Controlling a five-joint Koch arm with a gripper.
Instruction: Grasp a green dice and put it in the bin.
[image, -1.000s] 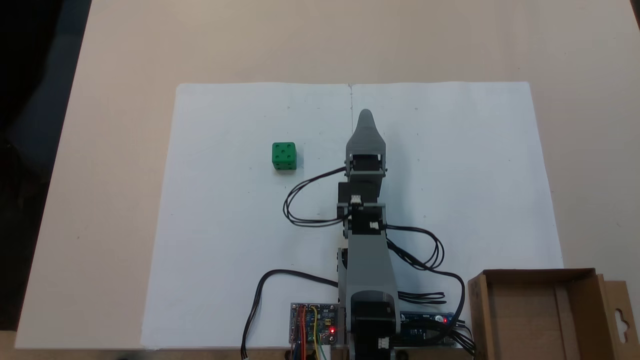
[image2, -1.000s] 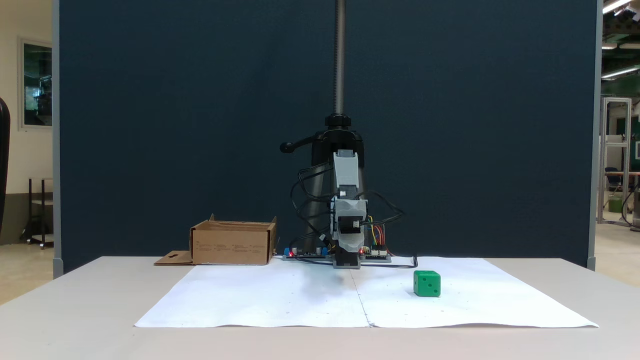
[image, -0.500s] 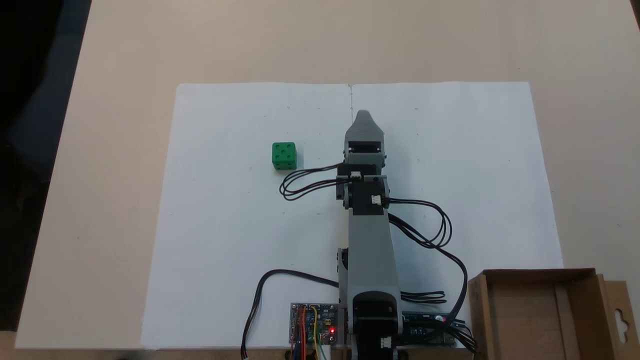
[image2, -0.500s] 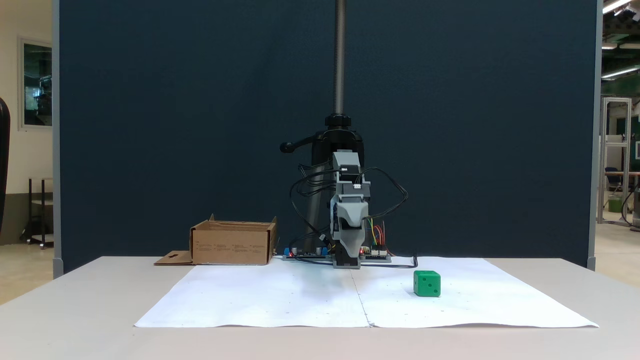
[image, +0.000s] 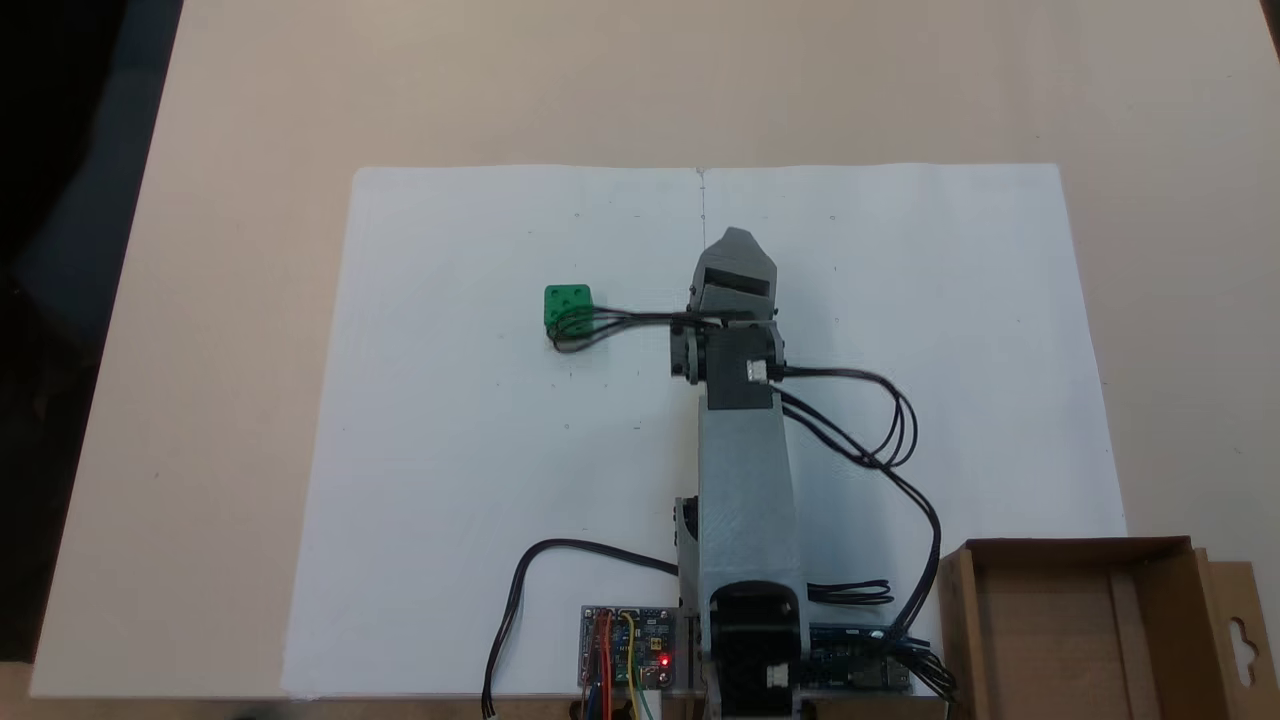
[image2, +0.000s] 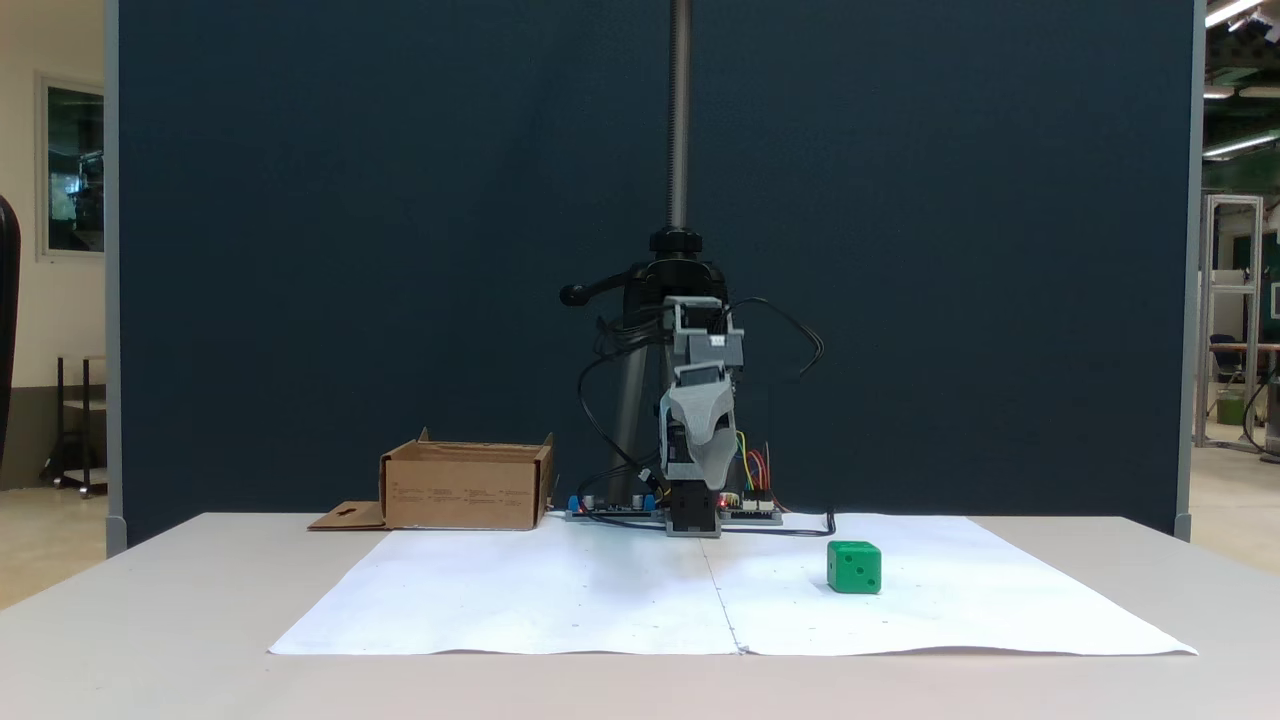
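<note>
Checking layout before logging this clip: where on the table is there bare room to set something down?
The white paper is bare left of the arm below the green dice, and right of the gripper. Crowded: cables and circuit boards by the base, next to the bin.

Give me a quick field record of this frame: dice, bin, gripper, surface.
dice: green dice on the white paper sheet, free of the gripper; a black cable loop crosses in front of it in a fixed view
bin: cardboard bin at the sheet's corner beside the arm base, nothing seen in it
gripper: gripper raised above the sheet, apart from the dice; open or shut cannot be told
surface: beige table under the paper
task state: dice not yet grasped
</note>
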